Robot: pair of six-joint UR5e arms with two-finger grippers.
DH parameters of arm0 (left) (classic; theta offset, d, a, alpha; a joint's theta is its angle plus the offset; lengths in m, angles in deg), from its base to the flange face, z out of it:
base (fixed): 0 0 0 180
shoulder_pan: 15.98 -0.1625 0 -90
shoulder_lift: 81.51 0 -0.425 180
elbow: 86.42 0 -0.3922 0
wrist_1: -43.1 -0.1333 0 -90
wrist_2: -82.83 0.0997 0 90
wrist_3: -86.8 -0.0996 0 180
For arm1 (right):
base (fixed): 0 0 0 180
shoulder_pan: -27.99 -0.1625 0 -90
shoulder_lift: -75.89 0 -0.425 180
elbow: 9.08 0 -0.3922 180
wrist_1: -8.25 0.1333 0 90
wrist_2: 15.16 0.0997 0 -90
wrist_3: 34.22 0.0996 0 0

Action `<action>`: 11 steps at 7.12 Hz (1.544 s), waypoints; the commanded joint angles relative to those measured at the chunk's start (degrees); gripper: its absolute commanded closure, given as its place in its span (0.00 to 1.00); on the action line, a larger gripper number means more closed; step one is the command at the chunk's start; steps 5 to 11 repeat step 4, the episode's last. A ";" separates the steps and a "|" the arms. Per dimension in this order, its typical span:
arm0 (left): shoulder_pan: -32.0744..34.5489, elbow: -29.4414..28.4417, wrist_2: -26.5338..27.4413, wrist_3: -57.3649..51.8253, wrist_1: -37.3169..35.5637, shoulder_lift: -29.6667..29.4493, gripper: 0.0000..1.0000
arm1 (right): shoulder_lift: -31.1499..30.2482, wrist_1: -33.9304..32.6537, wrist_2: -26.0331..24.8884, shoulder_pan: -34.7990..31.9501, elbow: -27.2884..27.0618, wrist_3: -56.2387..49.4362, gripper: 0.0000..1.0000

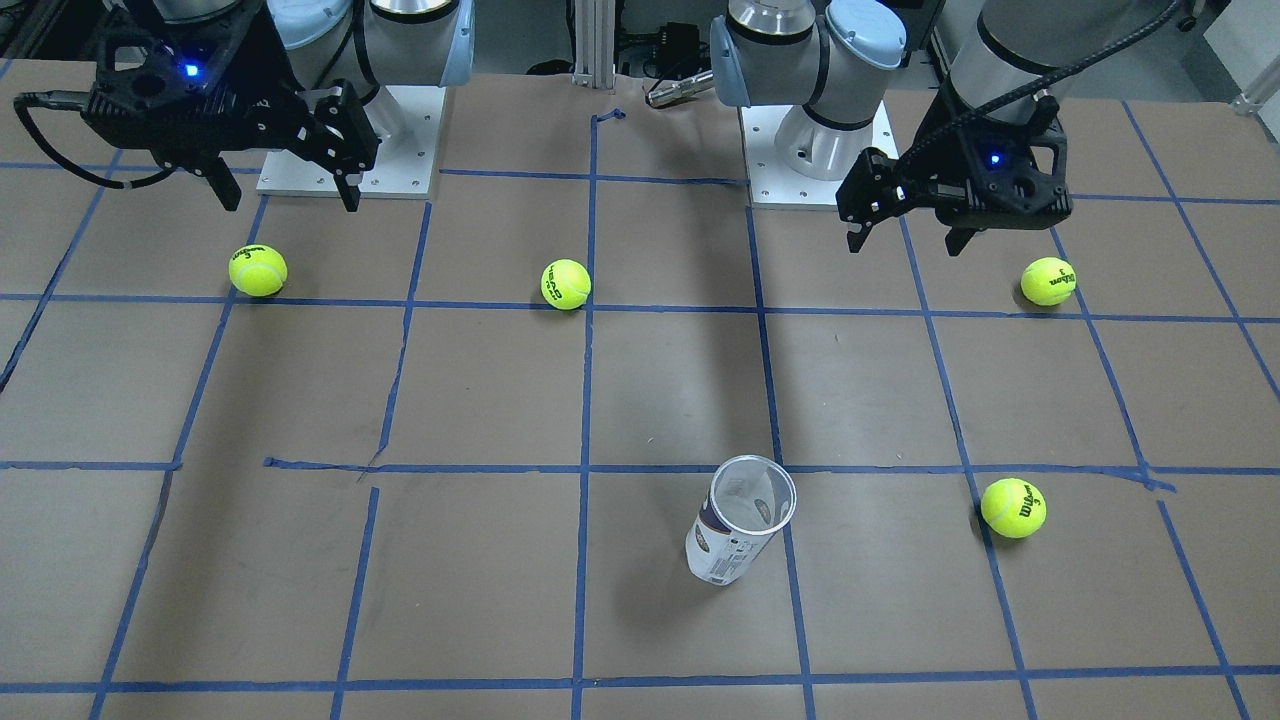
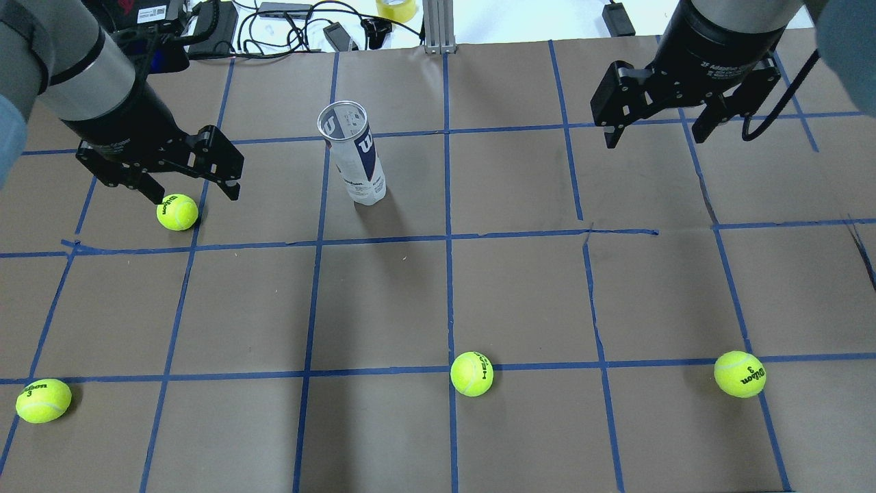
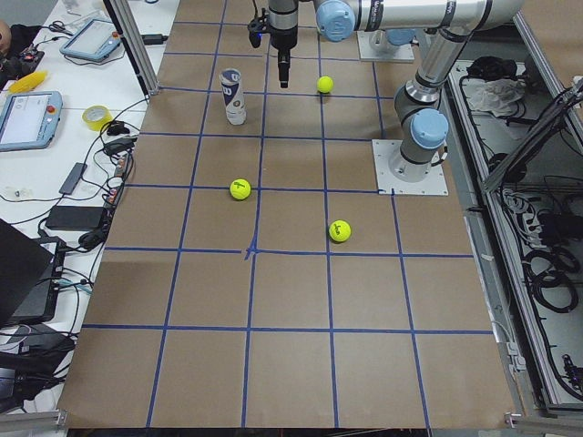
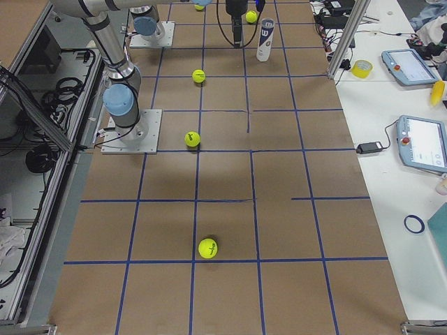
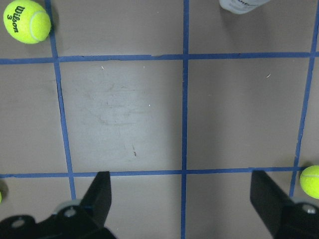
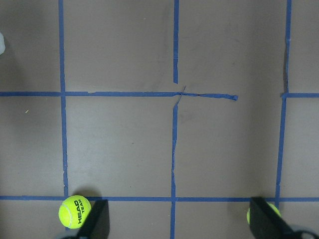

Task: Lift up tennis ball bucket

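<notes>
The tennis ball bucket [image 2: 356, 161] is a clear plastic can with a white and navy W label. It stands upright and open-topped on the brown table, and it looks empty; it also shows in the front view [image 1: 740, 525]. My left gripper [image 2: 194, 196] hangs open and empty above the table, to the can's left and apart from it. Its wrist view shows the gripper [image 5: 182, 194] with only the can's base [image 5: 241, 5] at the top edge. My right gripper [image 2: 653, 140] is open and empty, far to the can's right.
Several tennis balls lie on the table: one [image 2: 177, 211] just under the left gripper, one [image 2: 43, 400] near left, one [image 2: 471, 373] near middle, one [image 2: 740, 374] near right. Cables and devices [image 2: 274, 27] line the far edge.
</notes>
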 commanded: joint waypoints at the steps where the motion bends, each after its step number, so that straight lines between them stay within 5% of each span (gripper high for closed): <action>1: -0.30 0.07 0.39 -0.91 1.26 0.74 0.00 | 0.00 0.09 -0.06 0.09 0.00 -0.01 0.00; 11: -0.30 -0.28 0.48 -0.65 2.58 1.10 0.00 | 0.00 0.09 -0.06 0.09 -0.09 -0.01 0.00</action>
